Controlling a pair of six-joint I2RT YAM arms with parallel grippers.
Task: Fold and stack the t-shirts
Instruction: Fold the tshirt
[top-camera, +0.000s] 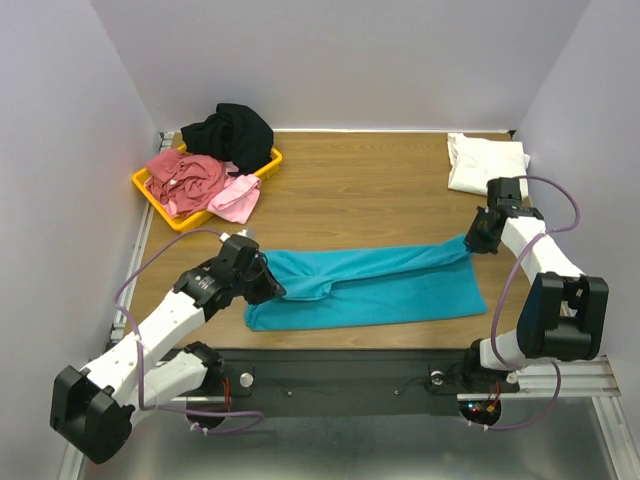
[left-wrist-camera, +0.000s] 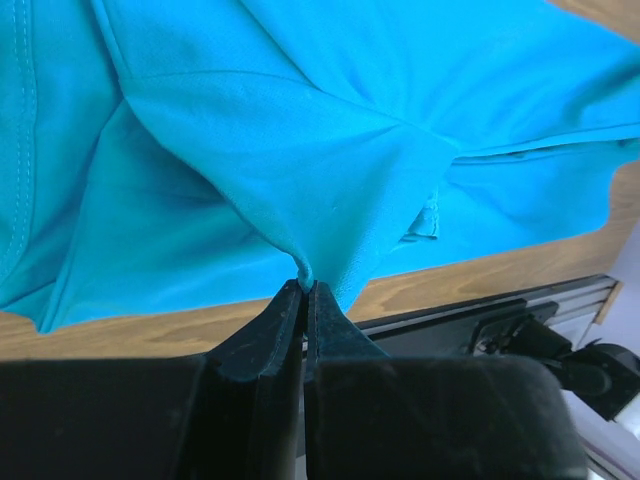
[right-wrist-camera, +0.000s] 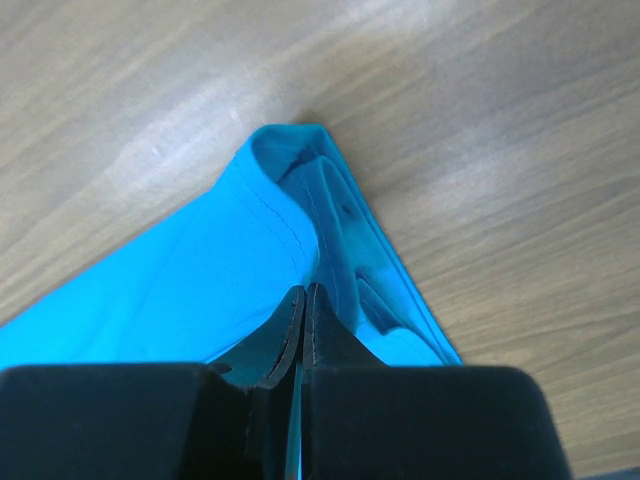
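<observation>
the left pincer (left-wrist-camera: 304, 288) is pressed together on a small peak of the teal t-shirt (top-camera: 380, 285). the cloth fans away from its tips in tight creases, so i judge the fabric is under pull. the right pincer (right-wrist-camera: 305, 292) is closed too, pinching a hemmed corner of the same shirt where the cloth doubles over itself just ahead of its tips. the shirt lies as a long band on the desk (top-camera: 380, 185), running from one pincer across to the other. my reading is that the two ends are held apart so the band lies flat and straight, ready for the next fold. a loose upper layer sits close to the left pincer, so the folding looks partly made, not finished.

well beyond the right pincer lies the white t-shirt (top-camera: 485, 162), which looks roughly folded and is likely where the stack goes. far beyond the left pincer, the yellow tray (top-camera: 145, 187) holds the dusty red t-shirt (top-camera: 185, 175), with the pink t-shirt (top-camera: 238, 198) draped over its rim and the black t-shirt (top-camera: 230, 130) heaped at its far corner.

some things are hard to make out — each pincer's own dark body hides how deep its bite goes, and i cannot tell which part of the shirt the left one has. the band's lower layers are covered.
</observation>
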